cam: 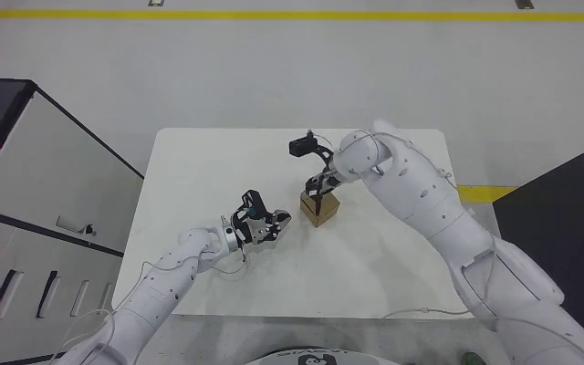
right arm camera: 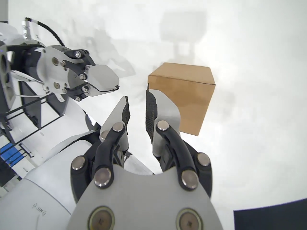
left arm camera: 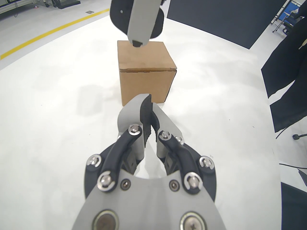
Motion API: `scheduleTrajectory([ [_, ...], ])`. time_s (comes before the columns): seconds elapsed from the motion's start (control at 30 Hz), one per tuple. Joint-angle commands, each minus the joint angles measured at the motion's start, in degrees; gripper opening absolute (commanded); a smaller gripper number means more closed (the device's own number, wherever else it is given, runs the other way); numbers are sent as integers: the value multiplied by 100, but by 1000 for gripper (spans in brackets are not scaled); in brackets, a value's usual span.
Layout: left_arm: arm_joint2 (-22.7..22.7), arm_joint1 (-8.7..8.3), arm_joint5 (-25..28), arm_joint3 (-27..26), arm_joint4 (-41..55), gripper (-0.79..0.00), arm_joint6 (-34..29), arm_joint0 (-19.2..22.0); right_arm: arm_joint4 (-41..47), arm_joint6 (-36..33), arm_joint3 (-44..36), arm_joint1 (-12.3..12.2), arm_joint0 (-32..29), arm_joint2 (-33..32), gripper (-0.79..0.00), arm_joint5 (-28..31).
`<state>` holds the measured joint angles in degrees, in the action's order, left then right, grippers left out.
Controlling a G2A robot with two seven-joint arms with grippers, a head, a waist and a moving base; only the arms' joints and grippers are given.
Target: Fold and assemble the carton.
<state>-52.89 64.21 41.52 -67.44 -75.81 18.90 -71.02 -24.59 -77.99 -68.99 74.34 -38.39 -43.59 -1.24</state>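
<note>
Now, closest in, your left gripper (left arm camera: pixel 148 100) is hanging over the white table (cam: pixel 383 274), its jaws pinched together on nothing and pointing at the carton (left arm camera: pixel 145 86). Just beyond it, that carton is sitting upright near the table's middle, a brown cube with its top closed flat. Farther on, your right gripper (right arm camera: pixel 137 100) is hovering at the carton's far top edge, jaws parted only narrowly and gripping nothing. Whether a fingertip is touching the cardboard, you cannot tell.

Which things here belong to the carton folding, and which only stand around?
For the job:
carton on the table
right arm above it
left arm beside it

Only standing around:
grey cabinet
black panel
yellow floor line
</note>
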Motion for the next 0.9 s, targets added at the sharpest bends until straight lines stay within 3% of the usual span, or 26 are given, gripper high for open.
scheduleTrajectory([
  [0.0, 0, 0, 0, 0, 0, -785, 0, 0, 456, 104, 57, -94, -182, -427, -785, 148],
  [0.07, 0, 0, 0, 0, 0, -785, 0, 0, 1156, 292, 147, -178, -412, -913, -785, 257],
  [0.33, 0, 0, 0, 0, 0, -785, 0, 0, 1176, 320, 141, -177, -437, -911, -785, 261],
  [0.57, 0, 0, 0, 0, 0, -785, 0, 0, 1157, 237, 212, -245, -624, -922, -785, 709],
  [0.87, 0, 0, 0, 0, 0, -785, 0, 0, 836, 288, 417, -211, -595, -579, -785, 825],
])
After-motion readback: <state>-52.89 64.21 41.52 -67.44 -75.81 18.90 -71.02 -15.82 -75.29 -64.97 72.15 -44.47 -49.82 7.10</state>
